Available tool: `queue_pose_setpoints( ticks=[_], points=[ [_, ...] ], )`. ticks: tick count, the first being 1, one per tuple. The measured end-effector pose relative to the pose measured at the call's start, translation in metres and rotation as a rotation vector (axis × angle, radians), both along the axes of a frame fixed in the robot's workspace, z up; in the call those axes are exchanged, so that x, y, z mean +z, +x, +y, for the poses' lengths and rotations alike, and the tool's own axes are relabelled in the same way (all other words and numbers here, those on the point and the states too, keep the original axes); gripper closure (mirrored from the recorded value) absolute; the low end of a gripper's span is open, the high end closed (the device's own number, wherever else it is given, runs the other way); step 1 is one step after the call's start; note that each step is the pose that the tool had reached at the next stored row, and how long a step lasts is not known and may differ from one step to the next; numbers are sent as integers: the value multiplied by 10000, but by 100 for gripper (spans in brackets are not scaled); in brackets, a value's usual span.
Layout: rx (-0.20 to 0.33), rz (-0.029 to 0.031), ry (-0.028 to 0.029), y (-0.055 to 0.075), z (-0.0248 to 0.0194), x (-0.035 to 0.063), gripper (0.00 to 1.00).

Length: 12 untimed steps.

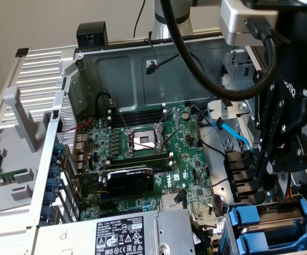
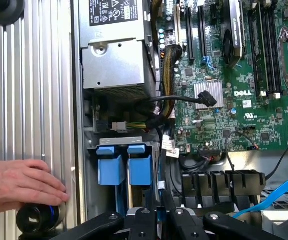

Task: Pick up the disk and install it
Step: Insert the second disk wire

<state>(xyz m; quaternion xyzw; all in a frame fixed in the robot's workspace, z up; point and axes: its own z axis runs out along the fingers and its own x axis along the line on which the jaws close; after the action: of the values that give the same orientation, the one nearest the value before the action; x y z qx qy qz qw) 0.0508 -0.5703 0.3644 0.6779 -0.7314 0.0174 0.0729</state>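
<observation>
A plain cream wall (image 1: pixel 47 21) stood behind the open computer case (image 1: pixel 142 69). A black cable (image 1: pixel 139 16) hung down in front of the wall, and a small black box (image 1: pixel 91 34) sat on the top edge of the case. The light was soft and even, with no dark shadows.

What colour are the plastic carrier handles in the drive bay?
Bright blue carrier handles, clearest in the wrist view.

Even, soft indoor light fills both views, the open computer case (image 1: pixel 142 69) shaded inside, faint glare on its ribbed metal side panel (image 2: pixel 34 100), the dark gripper (image 2: pixel 158 222) blurred up close.
</observation>
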Motion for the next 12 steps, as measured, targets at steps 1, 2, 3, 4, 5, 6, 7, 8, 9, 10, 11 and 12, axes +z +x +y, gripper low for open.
queue_pose_setpoints(
  ticks=[1,2,3,4,5,6,7,8,9,10,11,12],
  points=[
    [0,0,0,0,0,0,84],
    [0,0,0,0,0,0,84],
    [0,0,0,0,0,0,84],
    [0,0,0,0,0,0,84],
    [0,0,0,0,0,0,84],
    [0,0,0,0,0,0,84],
    [0,0,0,0,0,0,84],
    [0,0,0,0,0,0,84],
    [0,0,-1,0,0,0,84],
    [0,0,0,0,0,0,84],
    [0,0,1,0,0,0,84],
    [0,1,30,0,-6,1,84]
  ],
)
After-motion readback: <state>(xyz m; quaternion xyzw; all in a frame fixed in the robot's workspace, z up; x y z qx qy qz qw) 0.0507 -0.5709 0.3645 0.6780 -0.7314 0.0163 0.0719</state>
